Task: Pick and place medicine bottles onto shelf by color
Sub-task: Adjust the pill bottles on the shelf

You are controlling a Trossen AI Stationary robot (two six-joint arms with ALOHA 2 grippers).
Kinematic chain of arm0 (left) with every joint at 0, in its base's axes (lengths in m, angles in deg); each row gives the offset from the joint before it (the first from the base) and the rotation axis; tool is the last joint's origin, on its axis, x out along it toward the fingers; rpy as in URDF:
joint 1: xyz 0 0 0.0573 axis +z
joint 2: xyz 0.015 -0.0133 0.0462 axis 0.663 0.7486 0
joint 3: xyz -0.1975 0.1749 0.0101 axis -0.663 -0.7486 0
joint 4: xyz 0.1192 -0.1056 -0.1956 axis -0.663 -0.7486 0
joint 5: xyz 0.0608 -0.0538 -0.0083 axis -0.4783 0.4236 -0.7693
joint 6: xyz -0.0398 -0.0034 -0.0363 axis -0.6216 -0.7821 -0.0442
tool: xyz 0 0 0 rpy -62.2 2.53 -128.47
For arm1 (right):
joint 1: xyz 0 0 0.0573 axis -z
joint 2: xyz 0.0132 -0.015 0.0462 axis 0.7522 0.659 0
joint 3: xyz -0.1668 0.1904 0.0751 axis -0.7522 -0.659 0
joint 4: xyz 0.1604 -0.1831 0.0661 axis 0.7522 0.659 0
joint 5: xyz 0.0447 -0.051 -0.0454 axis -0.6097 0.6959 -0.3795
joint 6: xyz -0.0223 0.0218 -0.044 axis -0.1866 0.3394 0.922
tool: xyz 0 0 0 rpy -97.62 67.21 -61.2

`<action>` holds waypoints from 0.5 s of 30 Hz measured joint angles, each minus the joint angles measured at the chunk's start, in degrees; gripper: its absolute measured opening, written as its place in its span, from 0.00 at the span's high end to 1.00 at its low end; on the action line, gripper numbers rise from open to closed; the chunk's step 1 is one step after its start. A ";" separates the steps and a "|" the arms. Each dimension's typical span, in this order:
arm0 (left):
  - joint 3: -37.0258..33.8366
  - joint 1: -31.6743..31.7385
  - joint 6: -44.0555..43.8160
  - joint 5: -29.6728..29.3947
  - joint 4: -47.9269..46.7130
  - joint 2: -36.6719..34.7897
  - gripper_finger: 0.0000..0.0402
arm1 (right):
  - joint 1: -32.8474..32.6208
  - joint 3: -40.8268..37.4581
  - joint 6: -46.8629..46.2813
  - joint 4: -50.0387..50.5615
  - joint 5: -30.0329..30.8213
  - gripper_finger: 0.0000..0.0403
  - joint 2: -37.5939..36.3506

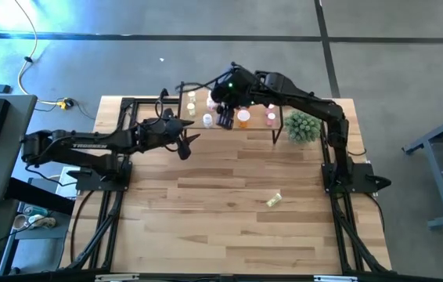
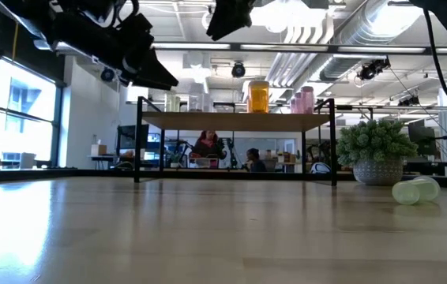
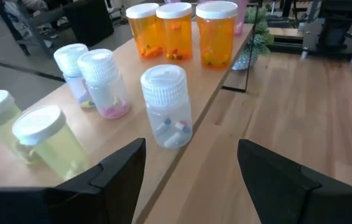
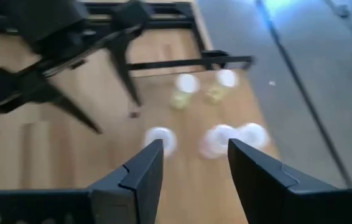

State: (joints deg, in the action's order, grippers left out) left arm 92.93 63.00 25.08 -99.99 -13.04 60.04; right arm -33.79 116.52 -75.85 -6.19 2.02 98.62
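Most of the job looks done. Many medicine bottles are seen standing on the shelf (image 1: pixel 229 125), which is placed along the far edge of the desk (image 1: pixel 229 227), near the middle. In the left wrist view they are sorted by colour: three orange bottles (image 3: pixel 176 34) in a row together, two yellow-green bottles (image 3: pixel 23 130) side by side, and two pale bottles with pink bits (image 3: pixel 95 81) close together. A clear bottle (image 3: pixel 166 106) is set near the front edge of the shelf, a little apart from the others. Pink bottles (image 2: pixel 302 100) are seen at the other end of the shelf in the low view.

One bottle is left. A yellow-green bottle (image 1: pixel 275 200) is seen lying on its side on the desk, well apart from the shelf, toward the right edge. Its long side lies flat along the desk, and its white cap is pointed toward the right edge in the low view. All the bottles on the shelf are stood upright with caps up.

The left gripper (image 3: pixel 191 168) is held just in front of the clear bottle, fingers open and empty. The right gripper (image 4: pixel 194 168) is held above the shelf, looking down on the caps, fingers open with nothing between them. A green plant (image 1: pixel 302 127) is placed just beside the right end of the shelf
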 joint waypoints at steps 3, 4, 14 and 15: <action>0.00 -0.62 1.19 -0.05 -2.98 -2.95 0.39 | -1.29 -2.03 -1.03 0.50 -3.12 0.57 0.15; 0.00 -0.82 2.05 -0.15 -4.27 -3.87 0.39 | -1.70 -2.90 -1.10 0.49 -4.12 0.57 0.16; -0.02 -1.04 3.27 -1.78 -11.22 -11.68 0.39 | -4.54 -14.36 -4.40 -6.54 -6.65 0.62 0.23; -0.02 -1.04 3.40 -2.62 -12.00 -12.04 0.39 | -4.64 -15.76 -4.59 -8.37 -6.65 0.63 0.23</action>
State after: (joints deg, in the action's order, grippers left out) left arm 92.90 61.96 28.48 -102.61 -25.04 48.01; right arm -38.43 100.76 -80.44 -14.56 -4.64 98.84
